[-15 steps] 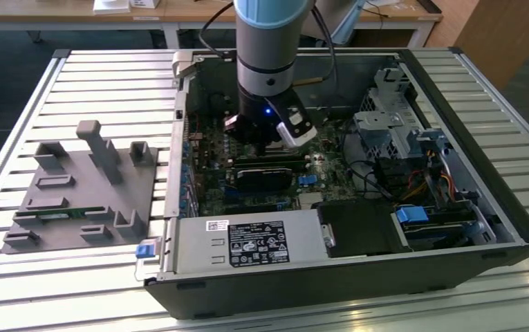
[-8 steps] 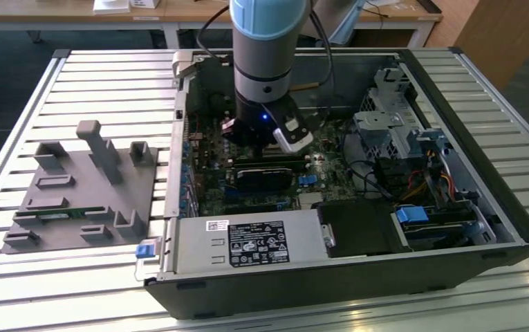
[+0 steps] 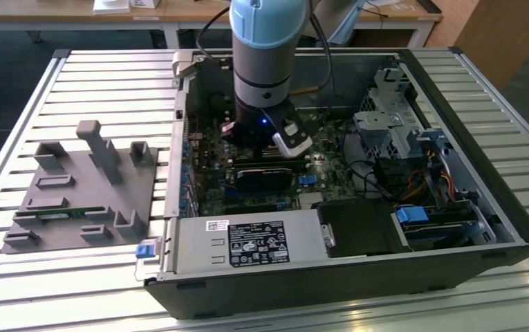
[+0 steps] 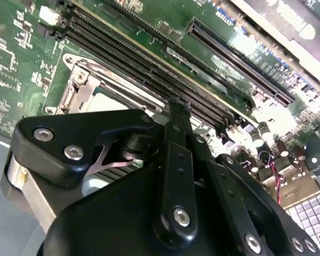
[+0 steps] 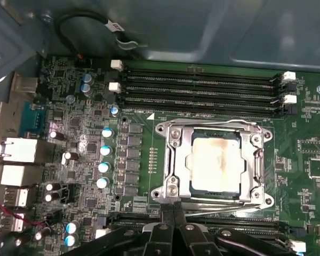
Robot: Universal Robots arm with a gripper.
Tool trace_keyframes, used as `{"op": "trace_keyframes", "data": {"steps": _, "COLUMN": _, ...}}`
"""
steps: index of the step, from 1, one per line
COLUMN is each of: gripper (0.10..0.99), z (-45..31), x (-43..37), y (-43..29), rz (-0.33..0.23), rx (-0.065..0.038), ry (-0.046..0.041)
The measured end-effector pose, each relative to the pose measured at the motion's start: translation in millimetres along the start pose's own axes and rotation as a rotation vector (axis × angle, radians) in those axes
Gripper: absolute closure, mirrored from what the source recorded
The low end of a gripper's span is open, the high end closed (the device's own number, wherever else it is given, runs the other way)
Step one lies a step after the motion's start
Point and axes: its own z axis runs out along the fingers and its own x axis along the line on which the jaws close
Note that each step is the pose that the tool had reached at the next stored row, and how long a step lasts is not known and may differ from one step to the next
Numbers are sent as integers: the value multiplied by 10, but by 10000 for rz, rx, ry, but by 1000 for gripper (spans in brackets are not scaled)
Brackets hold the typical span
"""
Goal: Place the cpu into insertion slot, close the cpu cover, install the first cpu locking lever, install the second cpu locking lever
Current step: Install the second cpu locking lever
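In the first wrist view the cpu (image 5: pixel 216 162) lies flat in the insertion slot (image 5: pixel 161 129), its beige top showing through the window of the cpu cover (image 5: pixel 258 160), which is down over it. A thin metal locking lever (image 5: pixel 229 212) runs along the socket edge nearest my gripper (image 5: pixel 173 209). The gripper's two black fingers are pressed together at that edge, with nothing visibly between them. In the second wrist view a finger (image 4: pixel 177 128) stands just beside the cover (image 4: pixel 85 88). In the exterior view the arm reaches down into the computer case (image 3: pixel 485 207).
Long black memory slots (image 5: pixel 202 88) lie on the far side of the socket, capacitors (image 5: pixel 104 152) beside it. In the exterior view a black card (image 3: pixel 259 178) and a power supply (image 3: pixel 245 242) sit close to the arm. A grey fixture (image 3: pixel 79 194) stands at that view's left.
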Motion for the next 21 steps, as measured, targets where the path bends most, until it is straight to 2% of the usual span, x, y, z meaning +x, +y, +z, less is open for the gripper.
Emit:
{"op": "trace_keyframes", "data": {"steps": 11, "gripper": 980, "z": 15, "x": 34, "y": -50, "rz": 4, "rx": -192, "ry": -8}}
{"op": "trace_keyframes", "data": {"steps": 18, "gripper": 980, "z": 47, "x": 61, "y": -79, "rz": 3, "rx": -412, "ry": -39}}
{"op": "trace_keyframes", "data": {"steps": 21, "gripper": 980, "z": 58, "x": 63, "y": -86, "rz": 5, "rx": -576, "ry": -46}}
